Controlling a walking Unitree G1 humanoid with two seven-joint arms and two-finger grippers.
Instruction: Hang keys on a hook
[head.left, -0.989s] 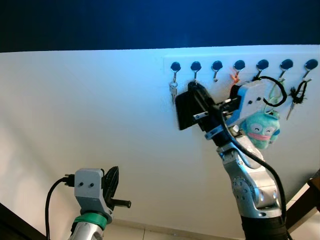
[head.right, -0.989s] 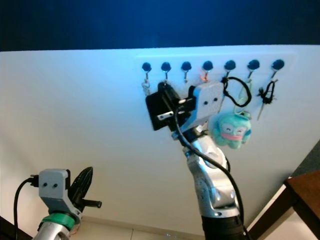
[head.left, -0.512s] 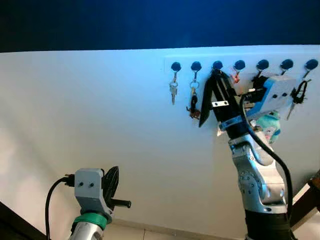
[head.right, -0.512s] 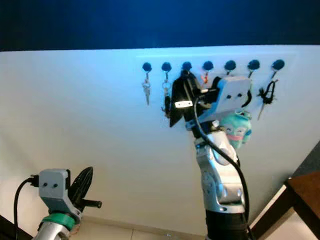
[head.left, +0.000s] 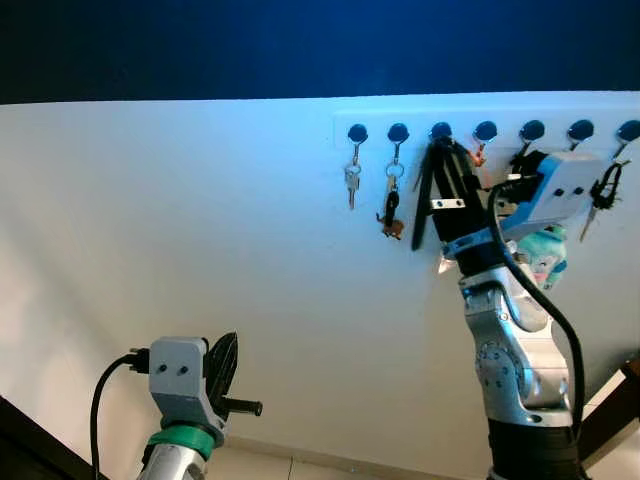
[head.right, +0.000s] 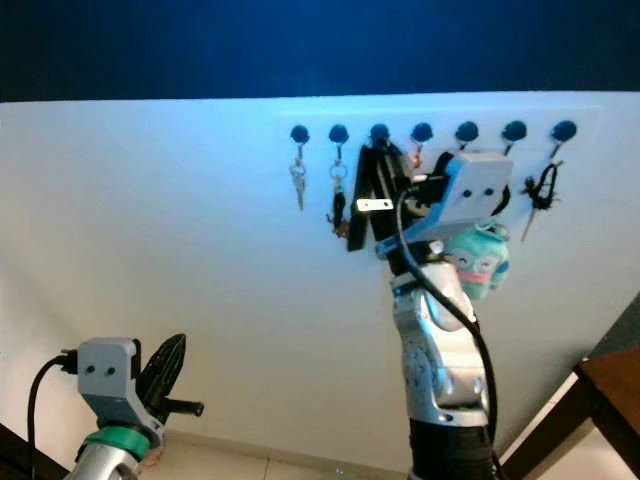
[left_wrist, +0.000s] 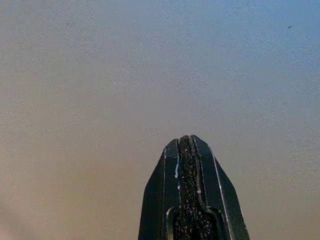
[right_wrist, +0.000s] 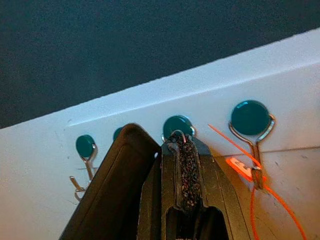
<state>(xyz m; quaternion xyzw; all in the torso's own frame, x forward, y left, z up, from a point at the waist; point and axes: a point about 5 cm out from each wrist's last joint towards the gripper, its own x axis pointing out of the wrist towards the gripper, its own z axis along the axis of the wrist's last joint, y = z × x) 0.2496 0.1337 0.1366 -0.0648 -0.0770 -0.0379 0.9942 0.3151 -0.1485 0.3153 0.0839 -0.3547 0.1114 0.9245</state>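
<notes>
We are seeing the keys (head.left: 390, 209) hanging from the second hook (head.left: 398, 133) of the white rack (head.right: 440, 118), a dark fob dangling beneath the ring. Just beside them our right gripper (right_wrist: 181, 139) is reaching up on a raised, bent arm, its fingers pressed together with a wire ring at the tips, right under the third hook (right_wrist: 176, 125). Our left gripper (left_wrist: 186, 141) is hanging low, fingers closed, facing bare wall (head.left: 180, 200).

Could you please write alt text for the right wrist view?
The right end effector, shut, reaches up to a teal-capped hook on a white wall rail, with a black key case beside it. The neighbouring hook holds an orange tag.
</notes>
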